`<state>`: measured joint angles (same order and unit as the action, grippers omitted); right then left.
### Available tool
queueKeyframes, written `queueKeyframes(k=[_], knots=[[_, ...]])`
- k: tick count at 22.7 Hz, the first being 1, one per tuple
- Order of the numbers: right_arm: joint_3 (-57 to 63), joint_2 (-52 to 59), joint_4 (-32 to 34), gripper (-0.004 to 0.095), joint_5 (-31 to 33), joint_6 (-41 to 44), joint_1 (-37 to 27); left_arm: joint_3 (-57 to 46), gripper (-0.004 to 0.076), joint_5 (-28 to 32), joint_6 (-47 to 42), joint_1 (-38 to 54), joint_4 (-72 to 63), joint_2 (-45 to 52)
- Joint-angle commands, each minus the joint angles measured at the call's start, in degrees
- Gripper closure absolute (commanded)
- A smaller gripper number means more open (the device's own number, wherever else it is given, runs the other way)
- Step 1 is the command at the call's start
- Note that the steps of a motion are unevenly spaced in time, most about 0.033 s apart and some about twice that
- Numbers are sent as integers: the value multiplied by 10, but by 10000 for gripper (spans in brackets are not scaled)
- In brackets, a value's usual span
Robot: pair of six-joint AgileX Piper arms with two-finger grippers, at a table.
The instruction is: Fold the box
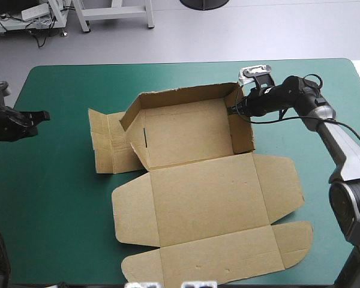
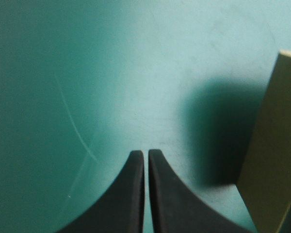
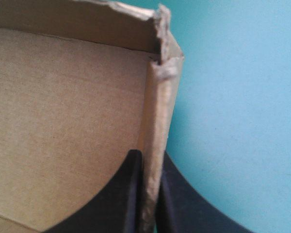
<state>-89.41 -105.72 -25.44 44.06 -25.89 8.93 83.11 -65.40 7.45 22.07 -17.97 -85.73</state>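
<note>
While your right hand point(image 1: 231, 111) pinches the right wall point(image 1: 242, 129) of the box point(image 1: 186, 138) mid-worktop point(image 1: 60, 198), hold that wall upright and bring your left hand point(image 1: 42, 115), pressed together on nothing near the left edge, to the sagging left flap point(image 1: 105, 147).

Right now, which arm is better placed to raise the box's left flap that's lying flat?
Probably left. The left hand is shut on nothing over the teal-green cover, on the side where the flat flap lies. The right hand is shut on the right wall of the box, on the opposite side.
</note>
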Motion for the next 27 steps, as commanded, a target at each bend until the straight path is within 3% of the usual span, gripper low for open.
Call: queueKeyframes(k=[1, 3, 5, 12, 16, 19, 27], knots=[[1, 12, 51, 670, -9, -19, 0, 19, 715, -13, 24, 1, -54, 11], [-2, 12, 51, 555, -25, -19, 0, 19, 715, -12, 37, 1, -63, 11], [-23, 13, 51, 504, -9, -19, 0, 19, 715, -13, 37, 1, -62, 11], [-161, 83, 51, 507, 113, -16, 0, 19, 715, -11, 51, 1, -62, 11], [-195, 122, 92, 540, 181, 83, 0, 19, 715, -1, 51, 1, -62, 11], [-200, 132, 112, 541, 250, 97, 0, 19, 715, -2, 51, 1, -62, 11], [-200, 88, 113, 541, 216, 121, 0, 19, 715, -26, 52, 1, -62, 11]])
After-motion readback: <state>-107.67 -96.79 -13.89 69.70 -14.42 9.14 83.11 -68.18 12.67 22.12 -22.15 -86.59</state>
